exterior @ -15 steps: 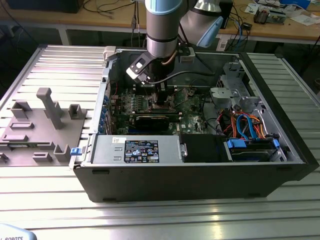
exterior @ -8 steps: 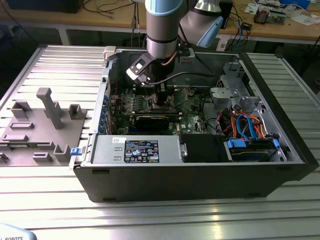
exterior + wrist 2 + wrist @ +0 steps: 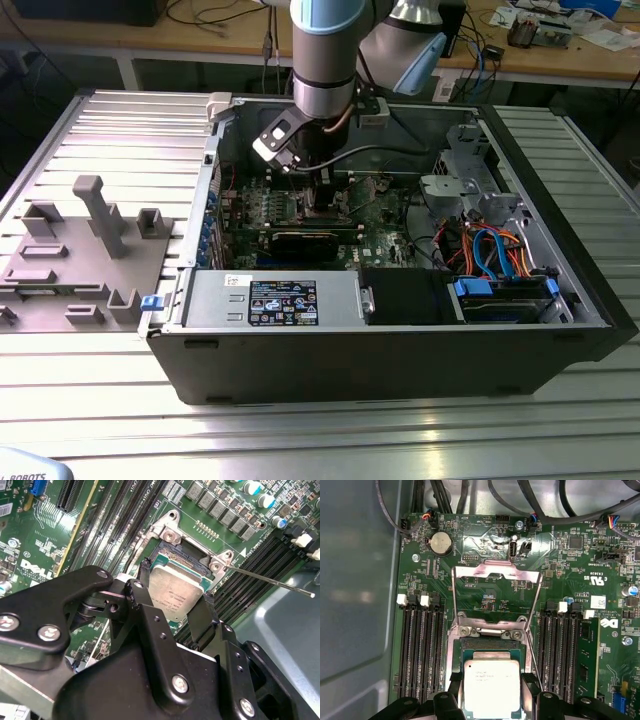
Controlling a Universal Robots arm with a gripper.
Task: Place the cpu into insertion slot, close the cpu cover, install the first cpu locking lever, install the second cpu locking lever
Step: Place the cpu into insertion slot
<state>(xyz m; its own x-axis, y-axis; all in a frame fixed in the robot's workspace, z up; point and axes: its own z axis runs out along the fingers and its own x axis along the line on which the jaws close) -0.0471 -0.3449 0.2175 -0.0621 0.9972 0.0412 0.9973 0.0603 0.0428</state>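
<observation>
Gripper (image 3: 492, 681) clamps flat silvery square cpu (image 3: 491, 692) over dark metal-rimmed insertion slot (image 3: 492, 644).
</observation>
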